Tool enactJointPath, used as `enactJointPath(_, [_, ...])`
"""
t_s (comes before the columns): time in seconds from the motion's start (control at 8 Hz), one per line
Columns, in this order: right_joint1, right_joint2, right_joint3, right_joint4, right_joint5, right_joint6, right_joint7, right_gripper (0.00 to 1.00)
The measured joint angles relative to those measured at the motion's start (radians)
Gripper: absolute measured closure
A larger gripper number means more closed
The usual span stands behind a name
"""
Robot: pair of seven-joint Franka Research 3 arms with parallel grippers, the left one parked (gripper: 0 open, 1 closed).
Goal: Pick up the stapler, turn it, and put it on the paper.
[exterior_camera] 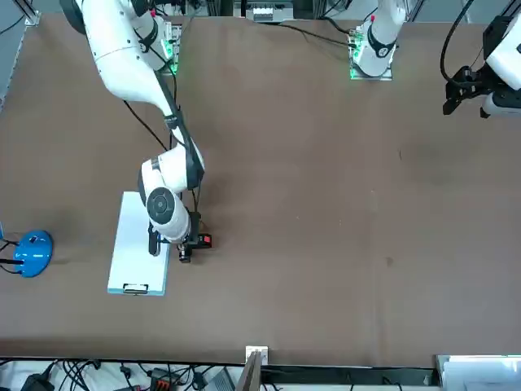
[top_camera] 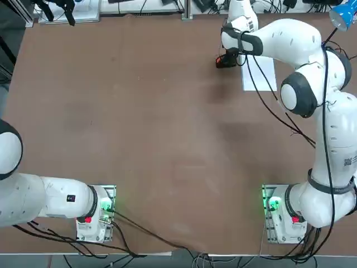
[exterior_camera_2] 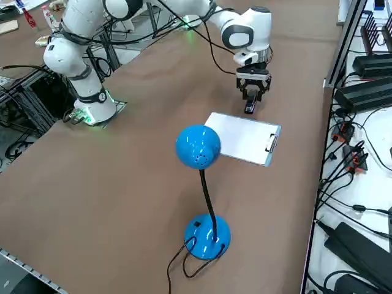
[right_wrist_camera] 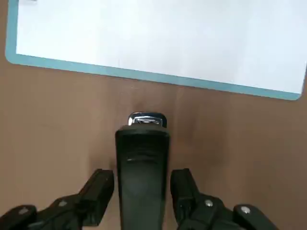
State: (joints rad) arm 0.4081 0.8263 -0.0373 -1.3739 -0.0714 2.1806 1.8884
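Black claw (right_wrist_camera: 143,178) is open, one finger each side of the stapler (right_wrist_camera: 143,191), with thin gaps showing; no grip made. Stapler sits between the fingers, metal nose pointing at the board's near long edge, body just off the board (right_wrist_camera: 120,72). Looks to be lying on the table (right_wrist_camera: 48,129), not lifted, I'd say. Paper (right_wrist_camera: 168,38) lies flat on the board beyond the nose, no stapler on it. Blue lamp (exterior_camera_2: 208,236) stands on the far side of the board, out of the way. Done: reach and straddle. Left: close, lift, turn, set on paper, let go. Call it early stage.
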Motion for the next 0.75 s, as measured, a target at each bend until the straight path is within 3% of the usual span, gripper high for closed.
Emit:
enactJointPath(0.12, [0.0, 0.001, 0.0, 0.0, -0.001, 0.001, 0.0, 0.33])
enactJointPath(0.25, [0.0, 0.001, 0.0, 0.002, -0.003, 0.002, 0.0, 0.53])
enactJointPath(0.38, [0.001, 0.001, 0.0, 0.004, -0.004, 0.002, 0.0, 0.59])
enactJointPath(0.75, [0.005, -0.025, 0.0, 0.028, -0.024, -0.024, -0.085, 0.59])
